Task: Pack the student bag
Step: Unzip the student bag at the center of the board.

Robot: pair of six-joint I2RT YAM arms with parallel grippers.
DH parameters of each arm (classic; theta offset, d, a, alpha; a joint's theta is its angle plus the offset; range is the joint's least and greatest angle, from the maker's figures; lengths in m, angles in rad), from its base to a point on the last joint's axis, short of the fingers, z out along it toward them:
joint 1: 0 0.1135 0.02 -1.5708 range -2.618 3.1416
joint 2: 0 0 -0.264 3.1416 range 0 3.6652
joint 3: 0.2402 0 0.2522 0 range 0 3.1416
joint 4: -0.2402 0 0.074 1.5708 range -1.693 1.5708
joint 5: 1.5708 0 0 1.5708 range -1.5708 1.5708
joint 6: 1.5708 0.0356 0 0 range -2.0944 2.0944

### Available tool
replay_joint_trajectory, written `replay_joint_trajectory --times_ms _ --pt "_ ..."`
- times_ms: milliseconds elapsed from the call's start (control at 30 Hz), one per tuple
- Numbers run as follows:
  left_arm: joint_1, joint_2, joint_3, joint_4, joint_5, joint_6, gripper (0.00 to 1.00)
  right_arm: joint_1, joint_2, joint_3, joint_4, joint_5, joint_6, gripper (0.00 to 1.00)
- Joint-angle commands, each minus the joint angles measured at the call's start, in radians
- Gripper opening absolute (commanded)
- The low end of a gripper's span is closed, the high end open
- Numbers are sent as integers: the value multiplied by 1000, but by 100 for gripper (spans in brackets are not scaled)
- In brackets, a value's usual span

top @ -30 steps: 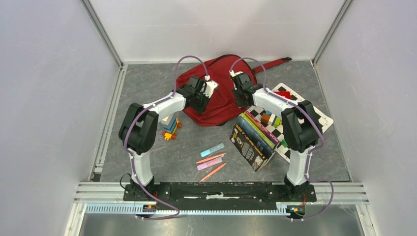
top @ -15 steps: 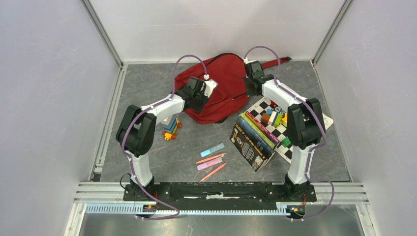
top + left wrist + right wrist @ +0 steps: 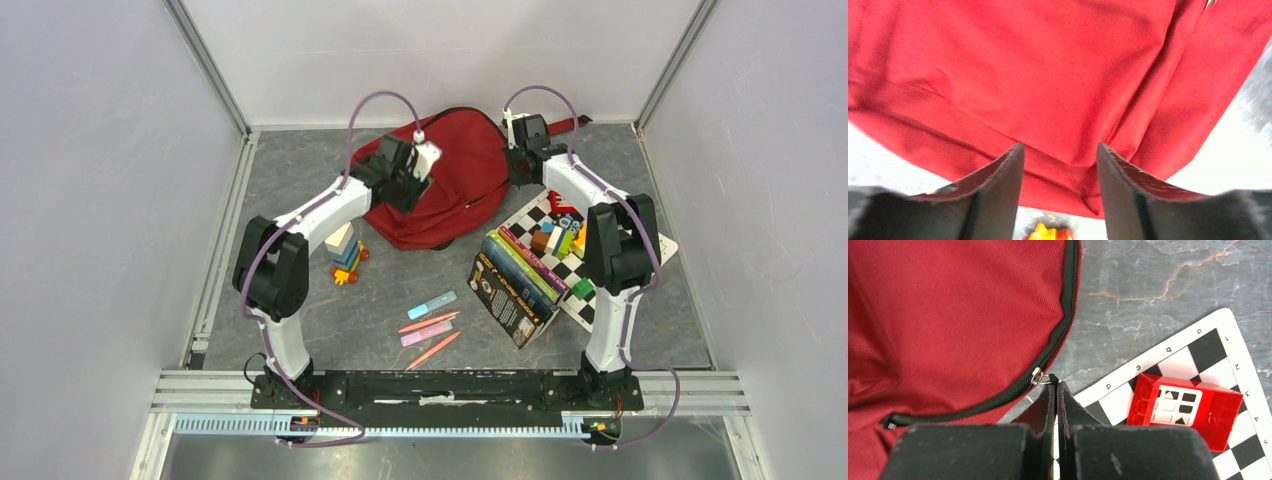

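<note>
On the far tabletop, student bag [image 3: 450, 190]: lying flat.
Right of bag: chessboard [image 3: 1198, 350], books [image 3: 515, 285], red box [image 3: 1185, 410].
Left gripper [image 3: 1060, 146]: open above the bag.
Right gripper [image 3: 1055, 386]: clenched on zip pull [image 3: 1040, 376].
Surface: grey stone-look table [image 3: 300, 170], white walls [image 3: 100, 200].

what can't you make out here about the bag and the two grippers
- student bag interior: every view shows only outer fabric.
- left gripper, left wrist view: fabric lies beyond the open fingers, but it is unclear how far they are from the bag.
- right gripper, right wrist view: shut fingers meet at the zip pull; any tab held is hidden between them.
- books, top view: titles too small.
</note>
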Motion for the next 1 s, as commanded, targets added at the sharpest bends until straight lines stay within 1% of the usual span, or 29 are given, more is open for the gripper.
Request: replay_joint_trajectory --times_ms 0,67,100,167,300,467,667,833,967 --pt "11 9 252 -79 60 -17 74 7 -117 -67 45 -90 10 0" --pt "9 36 317 -79 152 -58 81 16 -147 -104 46 -121 40 0" --pt "9 48 337 -79 202 -71 83 23 -162 -124 50 -142 54 0" --pt "9 68 350 -71 302 -98 84 39 -186 -146 52 -168 80 0" --pt "9 90 312 -37 402 -134 84 78 -224 -172 48 -206 108 0" --pt "9 133 295 14 482 -185 84 87 -252 -191 51 -243 154 0" --pt "-1 202 319 80 537 -255 85 87 -280 -191 35 -254 152 0" --pt "-31 243 308 158 582 -331 85 87 -289 -183 3 -235 157 0" --pt "-67 243 259 231 605 -388 85 86 -306 -184 -4 -219 171 0"
